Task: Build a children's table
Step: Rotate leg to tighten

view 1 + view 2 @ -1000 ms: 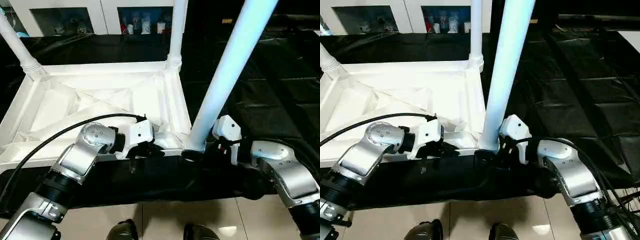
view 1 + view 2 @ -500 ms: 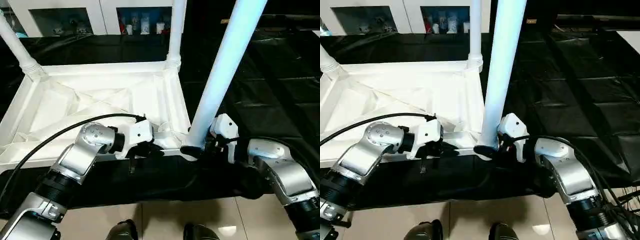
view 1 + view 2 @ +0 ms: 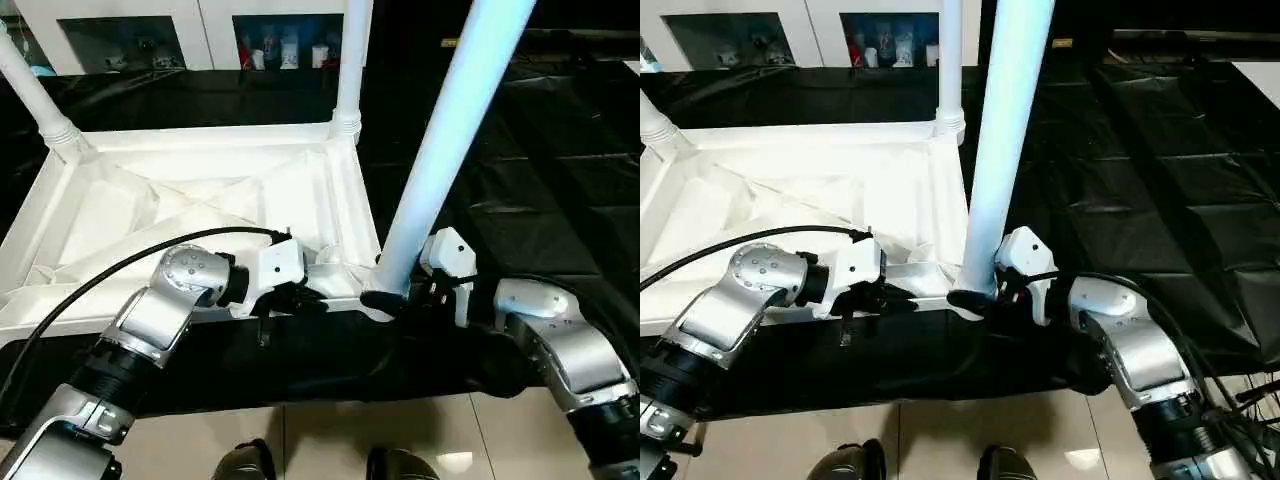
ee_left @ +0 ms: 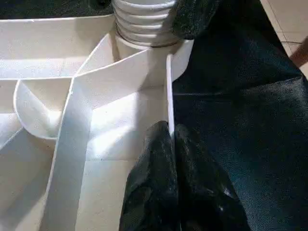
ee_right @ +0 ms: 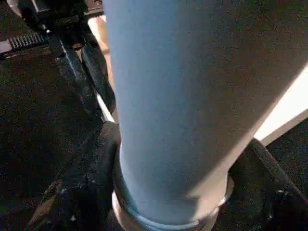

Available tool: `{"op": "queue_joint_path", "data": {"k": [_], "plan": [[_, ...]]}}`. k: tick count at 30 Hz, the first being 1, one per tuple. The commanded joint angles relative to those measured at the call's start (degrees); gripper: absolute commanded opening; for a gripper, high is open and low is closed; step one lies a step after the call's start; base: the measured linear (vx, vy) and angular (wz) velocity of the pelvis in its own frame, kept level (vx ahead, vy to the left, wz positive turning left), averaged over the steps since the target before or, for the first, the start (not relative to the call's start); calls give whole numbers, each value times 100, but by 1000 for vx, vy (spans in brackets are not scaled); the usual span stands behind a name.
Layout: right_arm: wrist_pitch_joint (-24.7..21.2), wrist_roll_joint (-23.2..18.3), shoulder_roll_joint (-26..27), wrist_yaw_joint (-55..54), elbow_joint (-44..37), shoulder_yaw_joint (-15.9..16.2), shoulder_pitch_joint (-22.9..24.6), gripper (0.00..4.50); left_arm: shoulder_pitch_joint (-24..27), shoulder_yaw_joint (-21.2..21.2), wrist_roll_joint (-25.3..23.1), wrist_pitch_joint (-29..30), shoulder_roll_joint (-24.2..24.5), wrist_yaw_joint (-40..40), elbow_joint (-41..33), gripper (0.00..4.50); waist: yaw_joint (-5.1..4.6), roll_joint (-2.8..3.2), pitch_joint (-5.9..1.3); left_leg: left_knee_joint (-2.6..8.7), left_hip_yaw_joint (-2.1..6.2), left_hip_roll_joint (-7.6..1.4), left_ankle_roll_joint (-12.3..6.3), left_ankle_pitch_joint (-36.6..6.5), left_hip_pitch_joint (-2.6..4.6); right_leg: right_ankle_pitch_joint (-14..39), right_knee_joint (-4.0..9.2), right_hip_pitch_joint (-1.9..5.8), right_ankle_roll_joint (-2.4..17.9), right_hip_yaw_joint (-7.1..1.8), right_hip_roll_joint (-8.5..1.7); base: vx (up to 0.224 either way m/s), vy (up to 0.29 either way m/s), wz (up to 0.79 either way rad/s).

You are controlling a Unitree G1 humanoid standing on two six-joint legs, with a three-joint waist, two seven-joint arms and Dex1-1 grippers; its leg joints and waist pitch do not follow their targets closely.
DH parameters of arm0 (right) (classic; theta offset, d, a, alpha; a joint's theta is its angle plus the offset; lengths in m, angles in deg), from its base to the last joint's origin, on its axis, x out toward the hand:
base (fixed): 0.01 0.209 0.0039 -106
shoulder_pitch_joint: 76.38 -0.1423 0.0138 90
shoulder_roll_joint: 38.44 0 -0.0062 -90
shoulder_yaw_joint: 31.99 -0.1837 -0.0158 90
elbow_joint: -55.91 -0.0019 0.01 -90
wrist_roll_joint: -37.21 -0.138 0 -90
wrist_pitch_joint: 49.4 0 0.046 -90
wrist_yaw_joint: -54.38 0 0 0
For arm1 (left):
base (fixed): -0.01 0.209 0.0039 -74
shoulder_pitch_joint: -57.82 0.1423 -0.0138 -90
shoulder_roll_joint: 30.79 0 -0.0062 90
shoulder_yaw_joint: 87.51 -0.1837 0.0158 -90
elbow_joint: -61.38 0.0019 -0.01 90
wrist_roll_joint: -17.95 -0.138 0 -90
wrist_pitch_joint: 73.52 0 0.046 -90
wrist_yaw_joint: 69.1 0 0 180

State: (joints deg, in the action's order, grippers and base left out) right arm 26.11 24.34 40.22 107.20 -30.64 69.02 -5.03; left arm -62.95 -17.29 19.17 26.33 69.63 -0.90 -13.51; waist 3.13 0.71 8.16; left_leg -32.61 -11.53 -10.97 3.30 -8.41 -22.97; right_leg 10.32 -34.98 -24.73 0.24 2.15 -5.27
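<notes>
from the head cam, table top [image 3: 200, 200] lies upside down on the black tabletop [image 3: 560, 180], two far legs [image 3: 348, 70] in, third leg [image 3: 440, 170] grasped at its base by the right claw [image 3: 975, 298] at the near socket. left wrist cam: left claw [image 4: 168, 159] clenched on the rim. fourth leg left, i'd say.

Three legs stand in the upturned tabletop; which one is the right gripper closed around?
The near-right corner leg, leaning and closest to the camera. The right gripper clasps its base; the two far-corner legs stand untouched.

The right gripper [image 3: 975, 298] clasps the base of a leg [image 3: 1002, 140] at the top's [image 3: 840, 190] near corner. The left gripper [image 3: 902, 293] pinches its near rim.
</notes>
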Motion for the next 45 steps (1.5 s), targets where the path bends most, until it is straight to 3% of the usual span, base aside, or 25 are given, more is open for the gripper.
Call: {"op": "queue_joint_path", "data": {"k": [1, 3, 4, 7, 8, 9, 10, 12, 13, 15, 16, 18, 20, 21, 22, 23, 26, 29, 31, 33, 35, 38, 41, 45], "plan": [[-145, -14, 209, -354, 153, -120, 108, 269, 38, 29, -58, 74, -194, -381, 313, 0, -13, -63, -346, 366, 83, -187, -458, -1359, 145, 1241, 451, 270, 1265, -216, -231, 0, 0, 0], [-369, 15, 900, -1564, 586, -495, 134, 269, -185, 192, -219, 351, -567, -1185, 798, 0, -19, -68, -324, 382, 87, -174, -350, -1552, 154, 1605, 497, 242, 1191, -216, -241, 0, 0, 0], [-419, 55, 1222, -2094, 807, -617, 102, 269, -291, 221, -267, 497, -736, -1456, 988, 0, -25, -47, -318, 396, 91, -162, -167, -1779, 195, 2073, 552, 181, 1089, -218, -255, 0, 0, 0], [-423, 143, 1567, -2666, 1076, -705, 5, 268, -438, 198, -364, 620, -920, -1731, 1204, 0, -54, -56, -290, 465, 146, -158, 14, -1985, 168, 2387, 569, 208, 894, -193, -247, 0, 0, 0], [-402, 250, 1929, -3302, 1458, -789, -187, 268, -639, 161, -479, 773, -1159, -2068, 1449, 0, -58, -34, -281, 474, 150, -167, 20, -2101, 190, 2405, 586, 192, 828, -200, -253, 0, 0, 0], [-402, 250, 1929, -3302, 1458, -789, -187, 268, -639, 161, -479, 773, -1159, -2068, 1449, 0, -88, -46, -257, 478, 133, -161, 22, -2164, 190, 2460, 613, 163, 821, -208, -244, 0, 0, 0], [-397, 274, 2017, -3461, 1560, -811, -242, 268, -697, 156, -505, 806, -1226, -2161, 1521, 0, -111, -28, -212, 515, 181, -136, 124, -2578, 232, 3032, 670, 172, 687, -163, -268, 0, 0, 0], [-389, 396, 2364, -4149, 2088, -892, -539, 268, -1016, 147, -639, 971, -1532, -2644, 1951, 0, -137, -20, -221, 552, 214, -136, 182, -2684, 261, 3322, 729, 179, 546, -155, -295, 0, 0, 0], [-393, 432, 2464, -4355, 2263, -912, -643, 268, -1123, 136, -690, 1050, -1625, -2797, 2094, 0, -148, -9, -224, 553, 217, -136, 204, -2720, 288, 3334, 743, 157, 540, -151, -292, 0, 0, 0], [-396, 422, 2495, -4400, 2307, -928, -673, 268, -1151, 130, -708, 1064, -1646, -2840, 2131, 0, -144, -26, -231, 583, 237, -138, 218, -2662, 260, 3064, 751, 204, 523, -136, -282, 0, 0, 0], [-419, 358, 2647, -4610, 2514, -1016, -829, 268, -1286, 101, -804, 1116, -1745, -3062, 2312, 0, -141, -28, -228, 598, 226, -152, 186, -2695, 277, 2888, 753, 173, 537, -152, -269, 0, 0, 0], [-431, 354, 2700, -4672, 2604, -1040, -915, 268, -1340, 82, -842, 1122, -1779, -3124, 2379, 0, -150, -29, -222, 600, 227, -140, 195, -2926, 316, 2916, 770, 147, 555, -149, -258, 0, 0, 0], [-374, 415, 2805, -4654, 2780, -1087, -1100, 268, -1415, 56, -912, 1021, -1841, -3105, 2494, 0, -158, -28, -222, 620, 245, -146, 214, -3040, 318, 2912, 781, 161, 540, -135, -263, 0, 0, 0], [-341, 426, 2840, -4630, 2795, -1112, -1129, 268, -1420, 48, -929, 993, -1850, -3073, 2510, 0, -164, -30, -214, 644, 264, -146, 211, -3096, 282, 2940, 794, 186, 519, -121, -279, 0, 0, 0], [-307, 413, 2868, -4583, 2779, -1137, -1141, 268, -1418, 32, -949, 945, -1846, -3032, 2524, 0, -161, -27, -213, 647, 269, -148, 218, -3158, 303, 2990, 806, 167, 486, -125, -284, 0, 0, 0], [-276, 362, 2890, -4512, 2749, -1155, -1142, 324, -1404, 14, -966, 908, -1833, -2989, 2522, 0, -157, -29, -216, 648, 266, -149, 211, -3171, 311, 2982, 816, 162, 483, -130, -286, 0, 0, 0], [-59, 281, 2863, -4371, 2630, -1207, -1139, 340, -1308, -58, -976, 884, -1724, -2807, 2337, 0, -149, -37, -207, 651, 261, -154, 164, -3193, 308, 2978, 829, 145, 503, -146, -305, 0, 0, 0], [12, 244, 2764, -4186, 2466, -1193, -1139, 365, -1242, -104, -965, 809, -1615, -2678, 2224, 0, -156, -56, -236, 668, 265, -160, 103, -2879, 206, 2706, 776, 219, 551, -148, -309, 0, 0, 0], [-20, 196, 2598, -3897, 2118, -1153, -1089, 390, -1164, -140, -962, 724, -1482, -2506, 2086, 0, -129, -62, -242, 647, 208, -162, 6, -2596, 231, 2417, 773, 185, 651, -182, -299, 0, 0, 0], [-81, 165, 2439, -3642, 1812, -1117, -1016, 406, -1100, -128, -957, 697, -1388, -2386, 1965, 0, -103, -74, -242, 638, 182, -167, -45, -2462, 240, 2250, 770, 198, 690, -192, -290, 0, 0, 0], [-338, 96, 1910, -2921, 1100, -898, -758, 421, -948, -86, -895, 587, -1158, -2089, 1694, 0, -83, -95, -259, 630, 161, -177, -206, -1989, 188, 1805, 709, 274, 789, -196, -278, 0, 0, 0], [-562, 72, 1123, -2030, 396, -590, -413, 438, -722, -58, -699, 497, -845, -1678, 1298, 0, -88, -113, -276, 596, 136, -179, -346, -1796, 166, 1812, 695, 284, 877, -195, -283, 38, -21, 0], [-532, 69, 775, -1655, 152, -527, -269, 445, -560, -16, -468, 378, -715, -1318, 1022, 0, -77, -118, -307, 533, 102, -176, -420, -1518, 160, 1567, 658, 278, 991, -217, -290, 74, -46, 1], [-535, -171, 87, -735, -281, -566, -15, 445, -211, -45, -166, 58, -312, -547, 541, 0, -62, -133, -392, 393, 60, -140, -764, -524, 81, -259, 415, 379, 1420, -207, -222, 85, -37, -1]]}}
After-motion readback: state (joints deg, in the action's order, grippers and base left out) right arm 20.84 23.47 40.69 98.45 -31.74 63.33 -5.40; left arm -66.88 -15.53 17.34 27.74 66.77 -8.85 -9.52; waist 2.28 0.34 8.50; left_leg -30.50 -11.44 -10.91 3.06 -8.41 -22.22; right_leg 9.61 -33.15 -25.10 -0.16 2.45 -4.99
